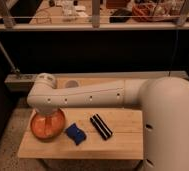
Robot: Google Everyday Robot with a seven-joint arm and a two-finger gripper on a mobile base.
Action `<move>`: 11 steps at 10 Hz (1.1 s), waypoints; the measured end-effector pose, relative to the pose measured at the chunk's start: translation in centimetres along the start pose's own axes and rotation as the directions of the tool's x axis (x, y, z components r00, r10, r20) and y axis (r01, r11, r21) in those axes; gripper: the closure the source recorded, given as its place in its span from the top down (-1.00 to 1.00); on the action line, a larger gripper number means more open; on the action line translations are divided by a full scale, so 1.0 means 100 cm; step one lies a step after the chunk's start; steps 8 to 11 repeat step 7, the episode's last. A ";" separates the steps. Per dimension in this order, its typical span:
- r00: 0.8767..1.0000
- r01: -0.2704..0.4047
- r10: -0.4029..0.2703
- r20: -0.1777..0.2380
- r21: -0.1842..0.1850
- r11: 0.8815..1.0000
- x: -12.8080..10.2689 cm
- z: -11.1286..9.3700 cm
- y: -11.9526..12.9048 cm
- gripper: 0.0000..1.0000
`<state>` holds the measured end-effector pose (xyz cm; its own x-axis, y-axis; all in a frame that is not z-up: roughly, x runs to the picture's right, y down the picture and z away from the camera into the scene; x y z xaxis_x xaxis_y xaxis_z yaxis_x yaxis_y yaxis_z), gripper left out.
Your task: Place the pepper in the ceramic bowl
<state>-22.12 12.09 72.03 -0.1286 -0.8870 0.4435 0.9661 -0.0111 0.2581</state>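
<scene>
The ceramic bowl (38,131), wide, shallow and orange-brown, sits at the left end of the wooden table (118,145). My white arm (88,97) reaches in from the right and bends down over the bowl. The gripper (49,120) hangs at the arm's end, down inside or just above the bowl, mostly covered by the arm. The pepper is hidden from this view.
A blue cloth-like piece (75,133) lies just right of the bowl. A black-and-white striped bar (101,126) lies beside it, nearer the table's middle. A small translucent cup (72,84) stands behind the arm. A railing and dark shelving run along the back.
</scene>
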 end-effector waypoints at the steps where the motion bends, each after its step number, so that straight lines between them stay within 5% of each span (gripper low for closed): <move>1: 1.000 0.000 0.000 0.000 0.002 1.000 0.001 0.002 0.000 -0.56; 11: 1.000 0.007 -0.007 0.002 0.010 1.000 0.008 0.012 -0.003 -0.71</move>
